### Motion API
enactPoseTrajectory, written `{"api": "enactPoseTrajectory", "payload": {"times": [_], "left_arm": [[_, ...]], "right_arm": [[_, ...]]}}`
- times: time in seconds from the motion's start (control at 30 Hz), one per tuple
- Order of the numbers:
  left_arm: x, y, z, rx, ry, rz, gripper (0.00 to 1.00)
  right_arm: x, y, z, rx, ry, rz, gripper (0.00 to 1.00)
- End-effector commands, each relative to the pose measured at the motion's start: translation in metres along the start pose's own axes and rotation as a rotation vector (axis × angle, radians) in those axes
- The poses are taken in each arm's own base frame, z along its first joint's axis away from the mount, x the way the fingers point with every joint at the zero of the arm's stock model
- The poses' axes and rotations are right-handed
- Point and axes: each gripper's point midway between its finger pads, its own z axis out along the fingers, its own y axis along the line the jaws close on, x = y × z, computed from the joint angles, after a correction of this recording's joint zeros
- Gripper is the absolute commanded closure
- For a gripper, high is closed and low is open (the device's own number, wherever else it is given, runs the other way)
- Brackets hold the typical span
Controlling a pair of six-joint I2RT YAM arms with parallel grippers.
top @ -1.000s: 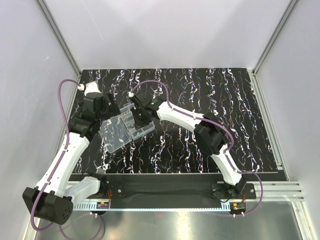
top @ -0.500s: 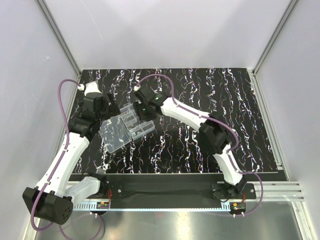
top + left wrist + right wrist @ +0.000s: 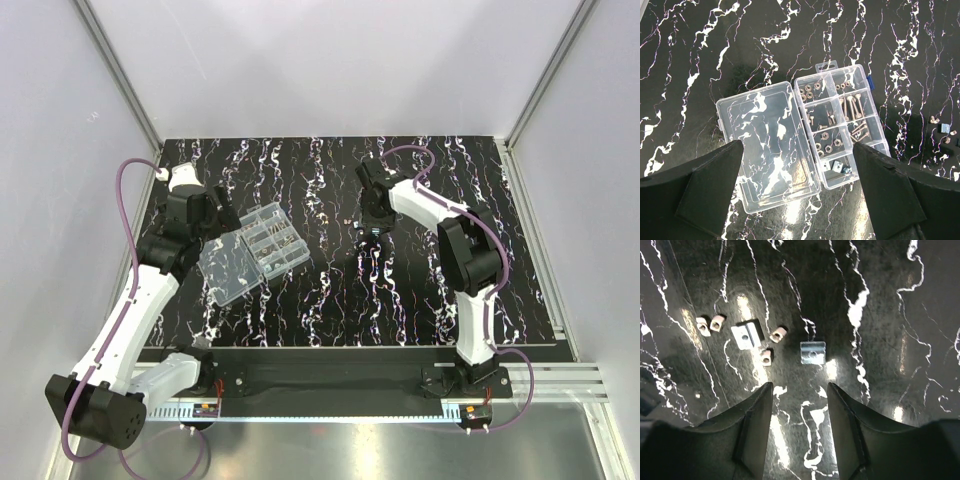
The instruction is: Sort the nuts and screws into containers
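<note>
While the organiser box [image 3: 826, 66] lies open at the left of the counter [image 3: 420, 290], its clear lid [image 3: 765, 145] folded flat beside it, screws [image 3: 852, 106] and nuts [image 3: 810, 91] sit in separate compartments [image 3: 816, 131]. Loose nuts [image 3: 777, 334] and two small corner brackets [image 3: 812, 352] lie scattered well to the box's right. The right jaws hover spread above that cluster, pinching nothing. The left jaws hang wide apart over the box, empty.
</note>
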Motion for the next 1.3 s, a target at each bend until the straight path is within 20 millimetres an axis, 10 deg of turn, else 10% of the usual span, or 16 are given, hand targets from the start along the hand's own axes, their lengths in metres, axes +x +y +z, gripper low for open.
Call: {"api": "enactPoseTrajectory", "payload": {"times": [0.0,0.67,1.13,1.27], "left_arm": [[-0.008,-0.006,0.0,0.025,-0.031,-0.007,0.01],[-0.007,-0.005,0.002,0.019,-0.026,-0.003,0.01],[-0.007,-0.006,0.002,0.02,-0.025,-0.004,0.01],[-0.008,-0.005,0.002,0.017,-0.029,-0.004,0.01]], "right_arm": [[-0.022,0.003,0.001,0.033,-0.086,0.01,0.46],[-0.016,-0.012,0.041,0.081,-0.05,-0.044,0.55],[0.004,-0.023,0.032,0.118,0.015,-0.004,0.65],[0.006,-0.021,0.035,0.111,0.026,-0.006,0.87]]}}
